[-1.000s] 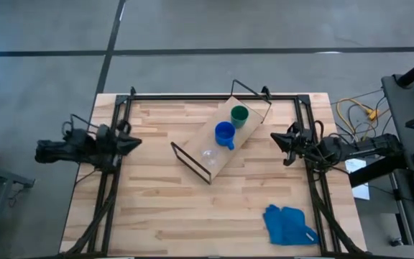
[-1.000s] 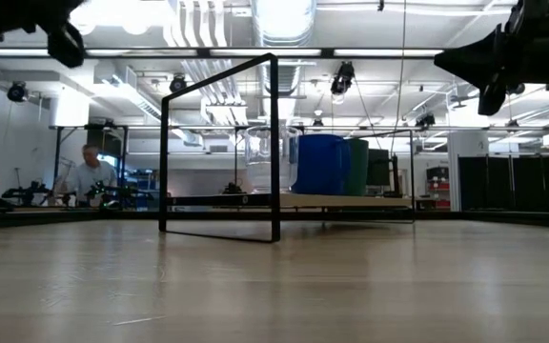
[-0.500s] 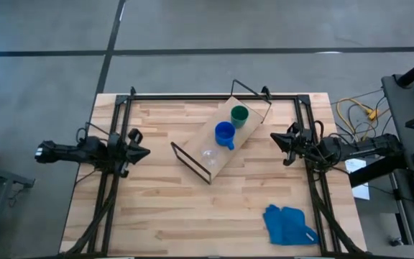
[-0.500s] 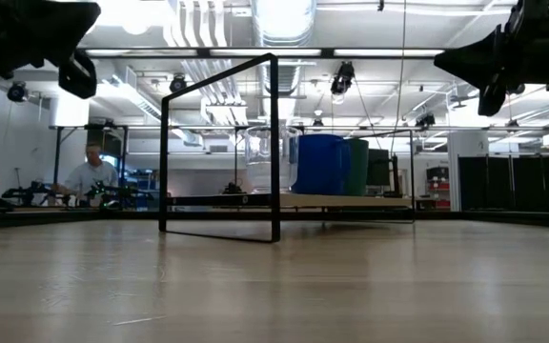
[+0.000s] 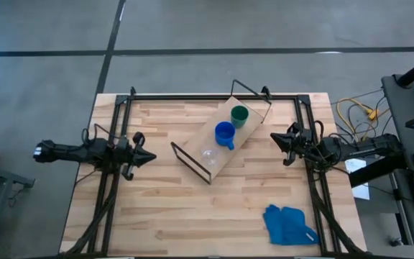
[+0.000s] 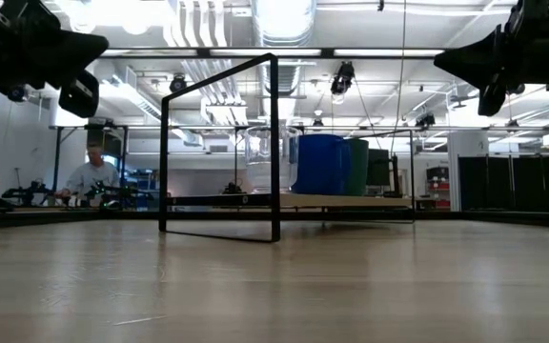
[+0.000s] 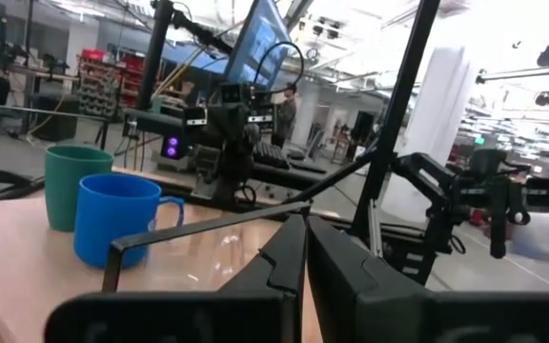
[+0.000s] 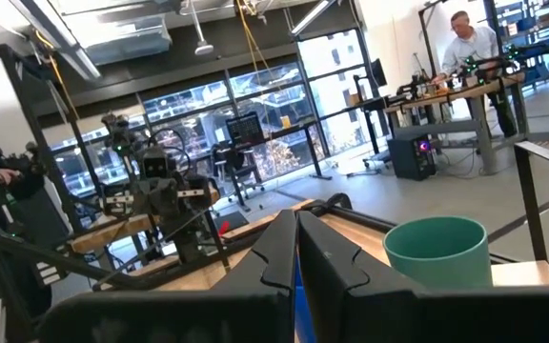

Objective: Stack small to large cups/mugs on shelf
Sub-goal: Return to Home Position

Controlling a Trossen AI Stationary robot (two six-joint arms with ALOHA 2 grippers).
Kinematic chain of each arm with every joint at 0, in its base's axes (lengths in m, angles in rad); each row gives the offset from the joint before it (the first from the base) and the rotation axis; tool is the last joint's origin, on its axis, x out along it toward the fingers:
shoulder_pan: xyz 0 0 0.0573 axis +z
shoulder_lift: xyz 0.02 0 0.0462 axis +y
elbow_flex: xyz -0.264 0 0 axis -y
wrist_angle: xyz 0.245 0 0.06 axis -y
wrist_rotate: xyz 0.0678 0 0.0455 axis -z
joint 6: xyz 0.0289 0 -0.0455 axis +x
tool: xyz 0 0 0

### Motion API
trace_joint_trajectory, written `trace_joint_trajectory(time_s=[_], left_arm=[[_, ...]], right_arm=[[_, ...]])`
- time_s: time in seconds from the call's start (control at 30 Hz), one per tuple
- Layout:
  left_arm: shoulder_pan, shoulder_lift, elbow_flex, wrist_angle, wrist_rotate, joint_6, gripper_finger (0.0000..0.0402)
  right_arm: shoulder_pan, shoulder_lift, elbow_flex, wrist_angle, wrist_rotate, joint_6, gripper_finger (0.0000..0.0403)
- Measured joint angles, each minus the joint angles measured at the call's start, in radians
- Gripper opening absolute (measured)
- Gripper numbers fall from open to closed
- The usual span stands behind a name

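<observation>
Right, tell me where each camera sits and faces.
High view: overhead, straight down; shelf mid-table, left gripper and right gripper at opposite edges.
Low view: table-top height, level across at the glass cup, blue mug and green cup on the shelf; grippers at top corners.
Left wrist view: on that wrist, facing blue mug and green cup; own shut fingers show.
Right wrist view: on that wrist, facing the green cup; own shut fingers show.
Shared: both wrist views catch the green cup, from opposite sides.

a crumpled blue cloth (image 5: pixel 290 224) lies on the wooden tabletop (image 5: pixel 157 208), near its lower right corner in the high view. beyond the table, a person (image 6: pixel 90 176) is at a workbench.
</observation>
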Motion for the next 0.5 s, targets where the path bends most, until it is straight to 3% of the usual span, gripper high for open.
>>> trace_joint_trajectory(time_s=[0.5], left_arm=[[0.0, 0.009, -0.001, 0.0, -0.001, 0.0, 0.0]], right_arm=[[0.0, 0.0, 0.0, 0.0, 0.0, 0.0, 0.0008]])
